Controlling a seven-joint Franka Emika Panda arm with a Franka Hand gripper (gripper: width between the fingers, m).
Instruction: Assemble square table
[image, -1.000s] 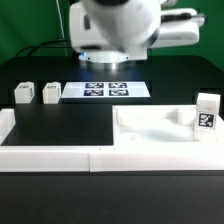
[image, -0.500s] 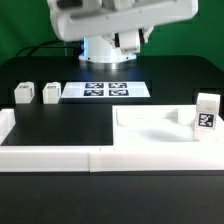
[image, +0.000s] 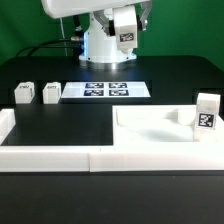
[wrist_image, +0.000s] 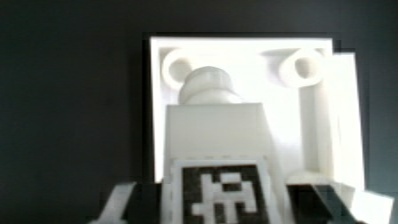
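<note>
Two legs (image: 23, 93) rest on black table (image: 60, 125), green backdrop (image: 15, 25) behind; claw (wrist_image: 217, 205) grips third leg (wrist_image: 217, 130).

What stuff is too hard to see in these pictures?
- Hand: wrist view, its fingers are mostly cut off by the picture's edge and covered by the held leg.
- Table top: wrist view, the held leg hides the part behind it.
- Two loose legs: exterior view, tags too small and blurry to read.
- Arm: exterior view, cut off by the top edge.
</note>
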